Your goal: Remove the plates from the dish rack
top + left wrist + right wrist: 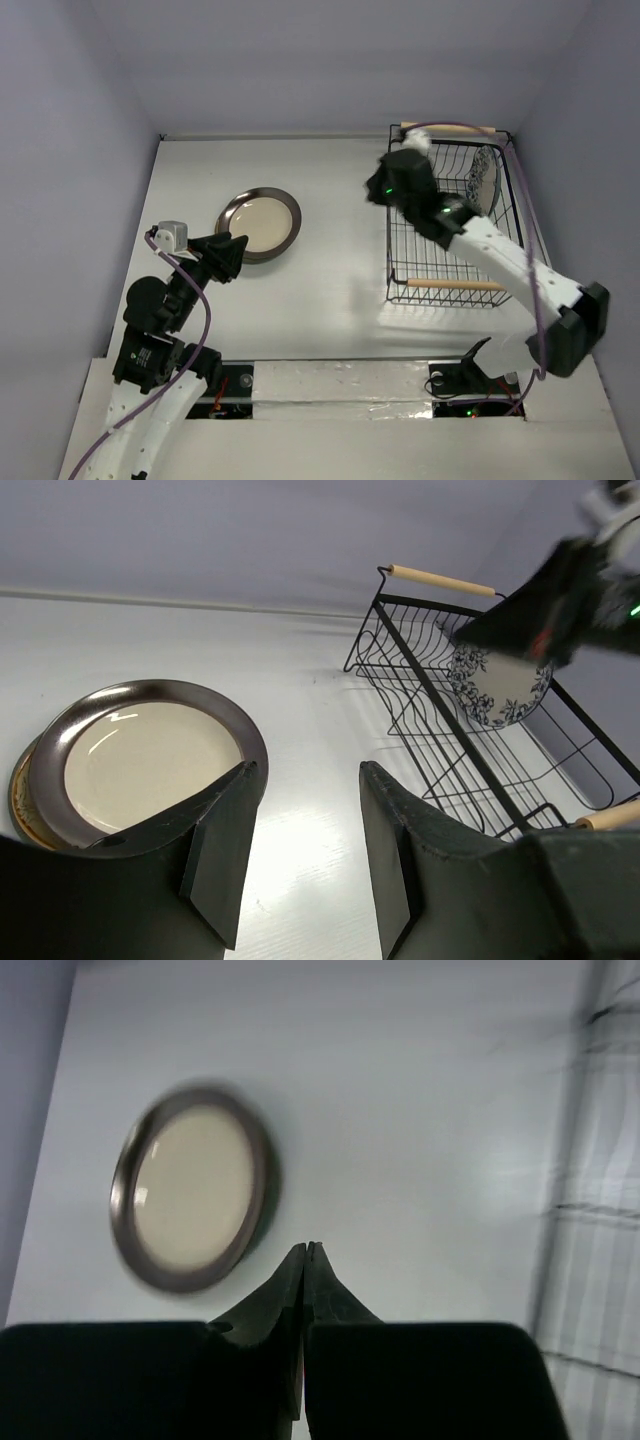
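Observation:
The dark-rimmed plate with a cream centre (258,223) lies flat on the table left of the middle. It also shows in the left wrist view (150,755) and the right wrist view (195,1188). A tan plate's edge (17,798) peeks out beneath it. The white and blue floral plate (487,178) stands on edge in the black wire dish rack (395,255), and shows in the left wrist view (495,688). The teal plate is out of view. My left gripper (307,770) is open and empty, just near-left of the stacked plates. My right gripper (308,1246) is shut and empty, held above the rack's left side.
The rack (415,680) stands at the right of the table with a wooden handle at the far end (445,128) and one at the near end (455,285). White walls close in the table on the left, back and right.

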Motion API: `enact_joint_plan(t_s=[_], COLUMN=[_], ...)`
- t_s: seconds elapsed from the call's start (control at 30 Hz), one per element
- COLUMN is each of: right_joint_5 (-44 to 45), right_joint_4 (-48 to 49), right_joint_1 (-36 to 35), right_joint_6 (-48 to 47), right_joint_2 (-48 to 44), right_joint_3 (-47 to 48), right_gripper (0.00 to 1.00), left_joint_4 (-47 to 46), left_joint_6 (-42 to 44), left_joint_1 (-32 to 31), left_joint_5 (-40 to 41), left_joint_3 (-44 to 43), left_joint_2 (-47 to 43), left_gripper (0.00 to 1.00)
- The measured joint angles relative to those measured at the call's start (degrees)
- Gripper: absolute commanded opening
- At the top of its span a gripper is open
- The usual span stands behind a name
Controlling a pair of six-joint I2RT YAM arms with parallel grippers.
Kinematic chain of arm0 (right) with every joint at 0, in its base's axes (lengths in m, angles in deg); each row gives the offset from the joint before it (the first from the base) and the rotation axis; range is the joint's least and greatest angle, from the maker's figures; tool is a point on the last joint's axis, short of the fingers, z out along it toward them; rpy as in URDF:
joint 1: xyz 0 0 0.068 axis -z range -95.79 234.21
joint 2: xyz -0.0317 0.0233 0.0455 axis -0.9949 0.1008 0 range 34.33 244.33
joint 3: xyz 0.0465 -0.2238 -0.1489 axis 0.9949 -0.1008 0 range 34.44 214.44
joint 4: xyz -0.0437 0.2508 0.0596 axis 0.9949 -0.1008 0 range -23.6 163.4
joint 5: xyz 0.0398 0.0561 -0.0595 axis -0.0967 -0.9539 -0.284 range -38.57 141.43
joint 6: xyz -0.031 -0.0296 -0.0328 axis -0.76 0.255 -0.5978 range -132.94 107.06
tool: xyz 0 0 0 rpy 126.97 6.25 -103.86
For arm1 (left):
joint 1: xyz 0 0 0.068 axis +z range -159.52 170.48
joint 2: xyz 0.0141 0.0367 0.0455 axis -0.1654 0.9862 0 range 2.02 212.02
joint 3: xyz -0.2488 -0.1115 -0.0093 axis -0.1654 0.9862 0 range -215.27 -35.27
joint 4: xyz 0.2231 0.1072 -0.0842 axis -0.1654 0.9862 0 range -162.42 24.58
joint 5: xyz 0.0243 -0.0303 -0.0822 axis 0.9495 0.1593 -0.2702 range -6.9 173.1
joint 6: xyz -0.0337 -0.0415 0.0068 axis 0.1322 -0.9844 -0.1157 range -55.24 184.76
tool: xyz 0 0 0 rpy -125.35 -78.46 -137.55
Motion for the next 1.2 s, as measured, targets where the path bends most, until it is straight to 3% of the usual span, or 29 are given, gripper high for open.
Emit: enact_joint_plan(t_s=[0.17, 0.2, 0.27, 0.3, 0.33, 0.4, 0.43, 0.73, 0.93, 1.07, 1.2], right_joint_5=[11.23, 14.03, 18.64, 21.66, 24.09, 27.65, 28.83, 32.98, 32.72, 32.74, 33.09], right_joint_4=[-1.16, -1.55, -2.38, -2.78, -3.26, -3.37, -3.5, -5.68, -6.14, -6.1, -6.1], right_joint_1=[17.53, 21.07, 25.68, 26.73, 27.06, 27.1, 27.15, 35.47, 37.18, 37.18, 37.18], right_joint_6=[-4.22, -5.03, -6.82, -7.93, -9.03, -12.72, -14.05, -21.0, -24.37, -26.56, -28.15], right_joint_2=[-10.95, -11.3, -10.97, -10.38, -9.84, -8.5, -7.93, 2.67, 8.09, 10.25, 10.91], right_joint_3=[0.46, 0.85, 1.4, 1.4, 1.38, 1.27, 1.27, 1.31, 1.16, 0.9, 0.87], right_gripper=[0.0, 0.05, 0.19, 0.41, 0.55, 0.71, 0.71, 0.63, 0.5, 0.37, 0.17], left_joint_4=[-0.02, -0.02, -0.04, -0.02, -0.02, -0.02, -0.02, -0.02, -0.02, -0.02, -0.02], left_joint_6=[0.0, 0.0, 0.0, 0.0, 0.0, 0.0, 0.0, 0.0, 0.02, 0.0, 0.0], left_joint_1=[0.0, 0.0, 0.0, 0.0, 0.0, 0.0, 0.0, -0.44, -0.7, -0.94, -1.09], left_joint_5=[-0.07, -0.2, -0.46, -0.61, -0.66, -0.76, -0.83, -1.18, -1.14, -1.14, -1.14], left_joint_3=[0.0, 0.0, 0.0, 0.0, 0.0, 0.0, 0.0, 0.0, 0.0, 0.0, 0.0], left_joint_2=[-0.74, -0.9, -1.05, -1.07, -1.09, -1.09, -1.11, -1.46, -1.84, -1.86, -1.86], left_gripper=[0.42, 0.42, 0.42, 0.42, 0.42, 0.42, 0.42, 0.42, 0.43, 0.43, 0.43])
